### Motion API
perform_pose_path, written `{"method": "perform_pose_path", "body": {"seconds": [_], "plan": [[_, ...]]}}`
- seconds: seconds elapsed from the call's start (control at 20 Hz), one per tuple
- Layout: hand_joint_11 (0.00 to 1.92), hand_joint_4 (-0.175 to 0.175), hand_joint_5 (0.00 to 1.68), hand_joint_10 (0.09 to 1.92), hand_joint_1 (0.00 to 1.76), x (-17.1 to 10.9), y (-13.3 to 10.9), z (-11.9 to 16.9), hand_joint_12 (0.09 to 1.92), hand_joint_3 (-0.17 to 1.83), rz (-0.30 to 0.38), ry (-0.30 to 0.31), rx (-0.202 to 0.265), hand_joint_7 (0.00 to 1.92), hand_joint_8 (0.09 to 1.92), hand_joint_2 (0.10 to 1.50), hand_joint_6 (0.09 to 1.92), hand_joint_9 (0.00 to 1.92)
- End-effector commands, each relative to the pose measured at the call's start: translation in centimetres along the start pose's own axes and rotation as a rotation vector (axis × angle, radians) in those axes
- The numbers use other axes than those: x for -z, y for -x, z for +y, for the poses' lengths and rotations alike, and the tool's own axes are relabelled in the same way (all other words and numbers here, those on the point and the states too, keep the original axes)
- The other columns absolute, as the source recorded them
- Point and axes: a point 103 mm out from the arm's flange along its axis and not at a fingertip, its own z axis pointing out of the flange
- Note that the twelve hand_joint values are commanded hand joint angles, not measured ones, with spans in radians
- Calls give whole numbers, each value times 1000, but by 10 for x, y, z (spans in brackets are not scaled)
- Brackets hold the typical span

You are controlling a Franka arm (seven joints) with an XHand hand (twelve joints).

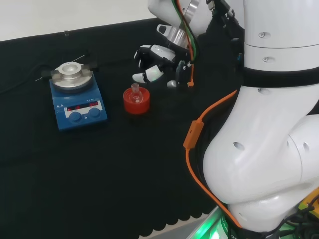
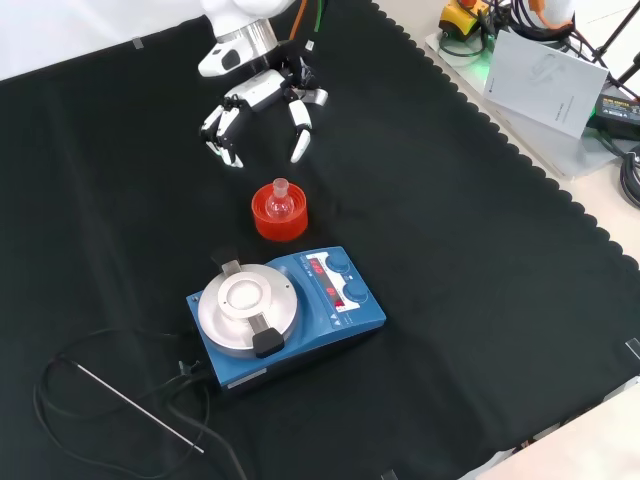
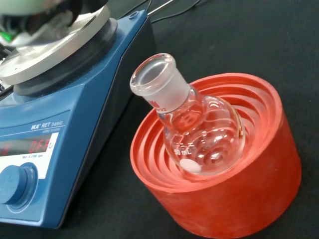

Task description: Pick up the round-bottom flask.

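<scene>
The hand [image 2: 262, 105] hung with fingers spread, holding nothing. Just below it the small glass flask [image 2: 280, 203] sat in its red stand [image 2: 279, 222]. It looked light, slippery and fragile; the neck seemed the best place to grasp.

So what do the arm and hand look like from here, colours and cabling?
The arm is glossy white with rounded links, dark seams at the joints and small round screw holes. An orange cable with a boxy orange connector runs along it; green and orange wires lead down toward the wrist. The hand is black and white with white fingertips, behind a silver metal cuff.
</scene>
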Motion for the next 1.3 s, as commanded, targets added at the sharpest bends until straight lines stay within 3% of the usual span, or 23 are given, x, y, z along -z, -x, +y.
{"method": "perform_pose_path", "body": {"seconds": [0.05,0.55,0.7,0.9,1.3], "plan": [[214,-141,349,920,830,-6,-1,4,1490,815,13,-15,7,725,932,388,971,688],[213,-140,352,921,832,-15,11,8,1490,818,33,-15,6,721,935,387,978,686],[197,-135,355,928,834,-18,10,8,1496,815,37,-40,2,685,939,384,978,658],[166,-128,333,945,820,-18,10,7,1505,811,27,-115,6,625,950,377,965,607],[148,-126,315,962,809,-46,10,22,1513,808,-15,-163,-5,584,965,373,952,583]]}}
